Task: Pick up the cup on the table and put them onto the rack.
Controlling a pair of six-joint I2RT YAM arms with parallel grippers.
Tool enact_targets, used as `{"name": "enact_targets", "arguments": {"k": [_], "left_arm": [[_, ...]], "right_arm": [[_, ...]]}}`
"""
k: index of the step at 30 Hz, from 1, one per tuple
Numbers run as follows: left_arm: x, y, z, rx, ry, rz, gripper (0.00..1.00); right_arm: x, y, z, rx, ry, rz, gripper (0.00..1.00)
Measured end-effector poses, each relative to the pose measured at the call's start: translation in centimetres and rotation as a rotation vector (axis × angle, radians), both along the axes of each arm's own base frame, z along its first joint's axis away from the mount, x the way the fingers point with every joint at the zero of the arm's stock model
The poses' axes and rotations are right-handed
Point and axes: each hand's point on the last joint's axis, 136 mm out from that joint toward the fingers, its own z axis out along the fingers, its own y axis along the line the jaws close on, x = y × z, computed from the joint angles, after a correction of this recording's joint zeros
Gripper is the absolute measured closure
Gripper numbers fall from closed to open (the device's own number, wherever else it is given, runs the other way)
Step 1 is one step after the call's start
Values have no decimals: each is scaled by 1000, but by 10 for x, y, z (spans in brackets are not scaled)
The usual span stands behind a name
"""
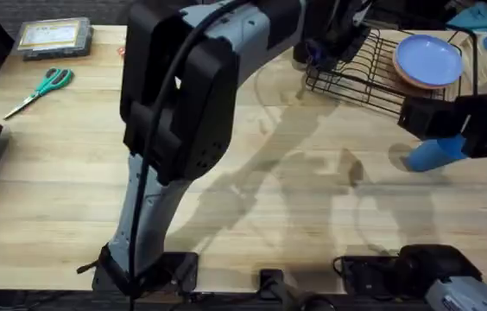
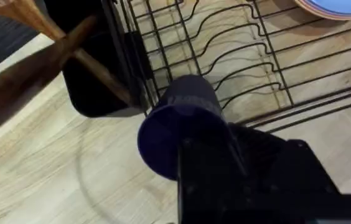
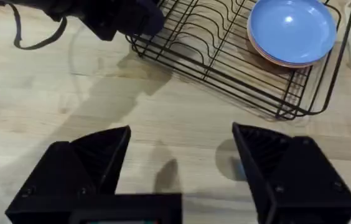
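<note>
Reaching across the pale wood-grain counter (image 1: 71, 164), the left arm is seen large and dark in the overhead view, its left claw (image 2: 210, 162) closed on the dark navy cup (image 2: 178, 121), a smooth plastic cylinder held tilted on its side at the near edge of the rack (image 2: 238, 56). Whether the cup touches the wires cannot be told from the left wrist view. The rack is made of thin black wire with curved upright dividers, and round blue plates (image 3: 292, 31) are stacked at its far end (a pinkish rim is visible beneath them). A black holder (image 2: 94, 81) with wooden utensils stands just beside the rack. The light sky-blue cup (image 1: 438, 154) lies on the counter near the rack, mostly hidden in the right wrist view behind the right-hand finger of the right claw (image 3: 182, 162), whose ribbed black fingers are spread wide. Green-handled scissors (image 1: 41, 89) lie well apart at the counter's far left.
</note>
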Motion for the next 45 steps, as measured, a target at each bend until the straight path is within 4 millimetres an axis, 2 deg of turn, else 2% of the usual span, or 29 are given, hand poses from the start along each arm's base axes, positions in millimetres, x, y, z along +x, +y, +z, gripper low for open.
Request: {"name": "enact_targets", "arguments": {"k": [6,9,10,16,28,45], "left_arm": [[-2,0,1,14,-5,-17,961],[-4,-4,6,14,-14,-31,961],[-5,-10,13,6,-32,-45,961],[-7,-12,16,8,-41,-58,961],[-1,-12,-18,63,-15,-51,961],[9,-5,-15,72,-47,-21,957]], "right_arm": [[0,0,0,0,0,0,8],[0,0,0,0,0,0,8],[0,0,0,0,0,0,8],[0,0,0,0,0,0,8],[0,0,0,0,0,0,8],[0,0,0,0,0,0,8]]}}
